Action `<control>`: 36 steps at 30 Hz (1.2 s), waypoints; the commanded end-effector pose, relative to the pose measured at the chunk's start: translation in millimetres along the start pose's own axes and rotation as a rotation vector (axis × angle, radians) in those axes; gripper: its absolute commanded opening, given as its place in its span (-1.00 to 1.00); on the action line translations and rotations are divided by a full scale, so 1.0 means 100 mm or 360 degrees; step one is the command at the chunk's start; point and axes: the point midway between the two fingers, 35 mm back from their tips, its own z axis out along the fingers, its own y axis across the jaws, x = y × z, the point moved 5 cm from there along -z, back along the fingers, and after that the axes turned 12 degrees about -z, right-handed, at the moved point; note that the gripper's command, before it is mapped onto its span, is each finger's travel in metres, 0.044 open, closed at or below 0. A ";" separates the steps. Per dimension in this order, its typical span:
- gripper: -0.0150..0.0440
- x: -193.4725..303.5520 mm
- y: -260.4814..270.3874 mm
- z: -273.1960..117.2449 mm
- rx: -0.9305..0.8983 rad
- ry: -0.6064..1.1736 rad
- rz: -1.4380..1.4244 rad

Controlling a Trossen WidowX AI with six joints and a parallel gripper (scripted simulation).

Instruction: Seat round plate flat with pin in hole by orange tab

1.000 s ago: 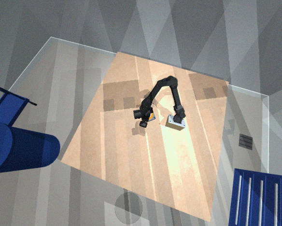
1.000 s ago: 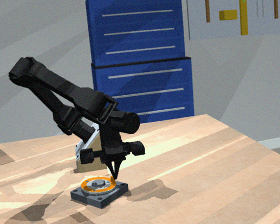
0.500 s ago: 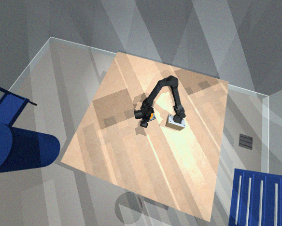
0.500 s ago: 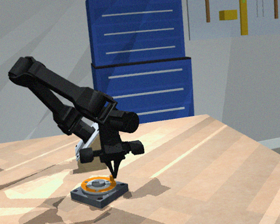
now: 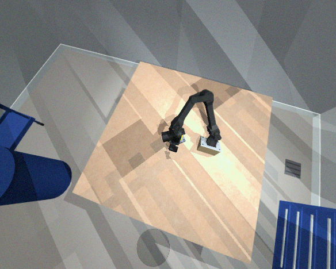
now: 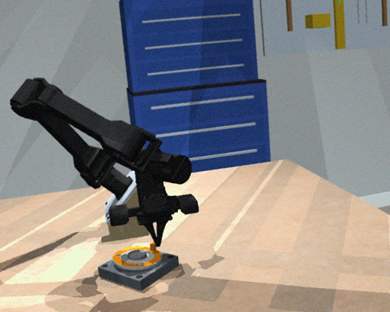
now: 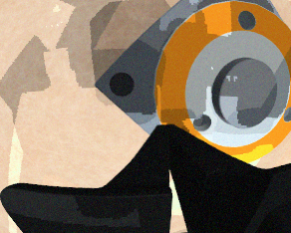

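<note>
Six-joint arm [image 5: 211, 115] [image 6: 80, 114]: reached in from ten o'clock in the exterior view; if it is driven too low, the plate may be jammed against the pin.
Parallel-jaw gripper [image 5: 176, 141] [image 6: 158, 245] [image 7: 164, 132]: fingers pressed together, nothing pinched; tips placed close to the plate's rim, at about seven to eight o'clock in the wrist view.
Square base [image 5: 183, 141] [image 6: 123, 280] [image 7: 140, 70]: could be slid or twisted by a hard sideways push.
Round orange-ringed plate [image 6: 116, 259] [image 7: 171, 75]: set around the post above the base; whether it lies flat cannot be told. One edge may be lifted if pressed off-centre.
Central post [image 6: 137, 254] [image 7: 251, 92]: rubbing may be caused here by a tilted plate.
Orange tab [image 6: 153, 246]: seen at one to two o'clock in the exterior view, just beside the tips; may be slipped past or overturned beyond the pin.
Pin: not made out; alignment is easily misjudged.
</note>
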 end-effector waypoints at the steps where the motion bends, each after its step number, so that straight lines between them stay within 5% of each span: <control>1: -0.49 0.08 -0.01 0.03 0.0008 0.0022 -0.0006; 36: -0.49 0.32 -0.17 0.00 0.0009 0.0024 -0.0007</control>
